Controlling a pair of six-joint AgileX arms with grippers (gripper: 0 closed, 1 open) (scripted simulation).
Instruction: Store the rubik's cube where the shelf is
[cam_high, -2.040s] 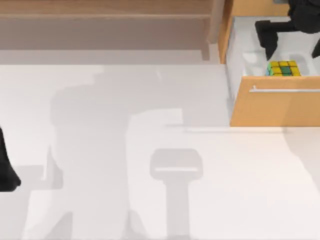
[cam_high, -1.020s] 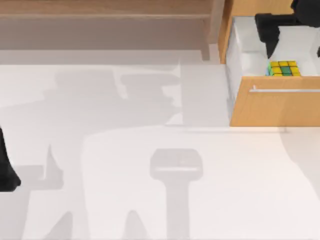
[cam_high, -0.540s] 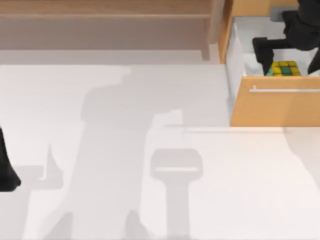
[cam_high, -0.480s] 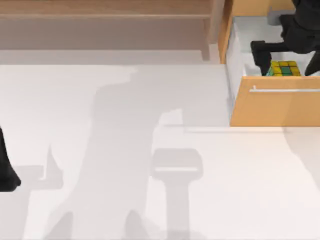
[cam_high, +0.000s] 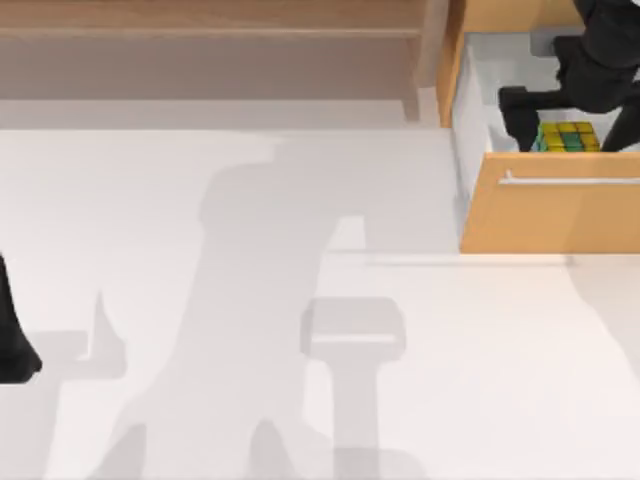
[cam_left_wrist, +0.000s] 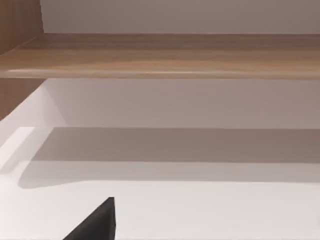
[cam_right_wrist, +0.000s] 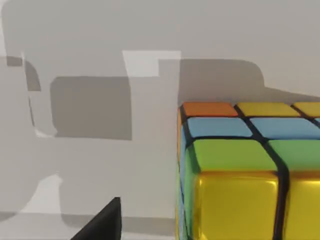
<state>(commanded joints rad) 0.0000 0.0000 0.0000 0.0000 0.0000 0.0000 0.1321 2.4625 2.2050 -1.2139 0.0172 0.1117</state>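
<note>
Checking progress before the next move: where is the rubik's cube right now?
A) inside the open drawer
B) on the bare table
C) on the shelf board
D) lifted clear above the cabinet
A: the rubik's cube sits in the open drawer, behind its orange-wood front, with the right end effector over it.

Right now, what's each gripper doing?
Left gripper: parked at the table's left edge, holding nothing seen.
Right gripper: open, fingers straddling the rubik's cube in the drawer.

Rendered tabletop scene: plain white table (cam_high: 250, 380), wooden shelf (cam_high: 210, 45), drawer cabinet (cam_high: 550, 215).
</note>
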